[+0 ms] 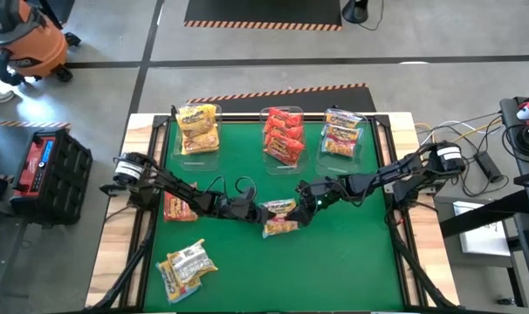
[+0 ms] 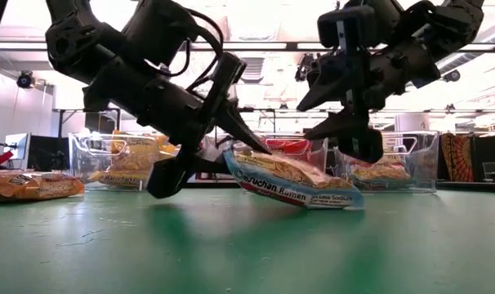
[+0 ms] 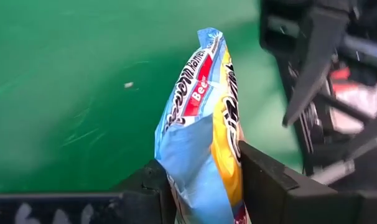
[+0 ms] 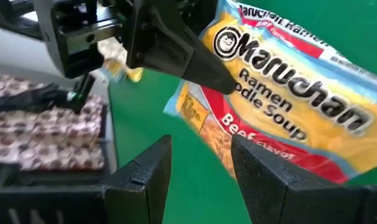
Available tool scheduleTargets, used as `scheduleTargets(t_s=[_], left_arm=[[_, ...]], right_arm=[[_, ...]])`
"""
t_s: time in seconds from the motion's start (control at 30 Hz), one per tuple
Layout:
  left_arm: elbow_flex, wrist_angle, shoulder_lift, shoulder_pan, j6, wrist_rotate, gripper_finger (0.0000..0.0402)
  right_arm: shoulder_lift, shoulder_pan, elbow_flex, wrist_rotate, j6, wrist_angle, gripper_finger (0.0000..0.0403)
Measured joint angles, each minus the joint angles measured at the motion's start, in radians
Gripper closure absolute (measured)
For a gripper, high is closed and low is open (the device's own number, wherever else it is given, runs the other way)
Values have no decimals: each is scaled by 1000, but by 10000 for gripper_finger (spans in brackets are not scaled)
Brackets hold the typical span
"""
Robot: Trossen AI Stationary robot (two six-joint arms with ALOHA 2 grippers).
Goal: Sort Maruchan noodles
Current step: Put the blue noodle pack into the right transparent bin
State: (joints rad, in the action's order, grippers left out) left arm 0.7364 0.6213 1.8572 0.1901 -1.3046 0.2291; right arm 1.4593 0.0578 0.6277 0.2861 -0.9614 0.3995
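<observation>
One Maruchan beef packet, yellow, red and pale blue, sits mid-table between both grippers. My left gripper comes from the table's left and is shut on it. In the low view the packet is tilted. My right gripper is open and hovers just above the packet's right end, without touching it as far as I can see. Other packets lie loose on the table: a red-orange one and a pale pile. More fill three bins. My left gripper pinches the packet near its left end between its two fingers, one finger lying across the printed top face and the other underneath. It comes slanting down from the table's left. The packet's held end is raised; its right end rests on the table.
Three clear bins stand along the far edge, holding yellow packets, red packets and pale multicoloured packets. Bare green mat lies toward the near right. Cables run along both table sides.
</observation>
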Motion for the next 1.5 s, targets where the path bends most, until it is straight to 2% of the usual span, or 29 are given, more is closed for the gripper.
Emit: scheduleTargets(t_s=[0.2,0.37,0.47,0.57,0.73,0.87,1.0,1.27,1.5], left_arm=[[1,14,-1,-16,126,-115,286],[1,48,-1,-36,259,-205,291],[12,49,-1,-57,311,-263,290],[38,50,-1,-74,349,-308,290],[95,43,2,-96,421,-377,290],[139,-21,2,-113,465,-396,290],[161,-42,4,-124,496,-405,290],[203,-47,4,-157,572,-424,290],[239,-47,4,-184,606,-424,290]], right_arm=[[-106,-77,1,83,46,-106,248],[-226,-126,1,88,175,-275,248],[-280,-145,1,98,198,-352,243],[-318,-164,1,157,200,-403,224],[-346,-163,1,171,211,-408,172],[-346,-163,1,170,257,-411,134],[-346,-163,1,170,298,-411,117],[-346,-163,1,194,395,-411,113],[-346,-163,1,194,400,-410,112]])
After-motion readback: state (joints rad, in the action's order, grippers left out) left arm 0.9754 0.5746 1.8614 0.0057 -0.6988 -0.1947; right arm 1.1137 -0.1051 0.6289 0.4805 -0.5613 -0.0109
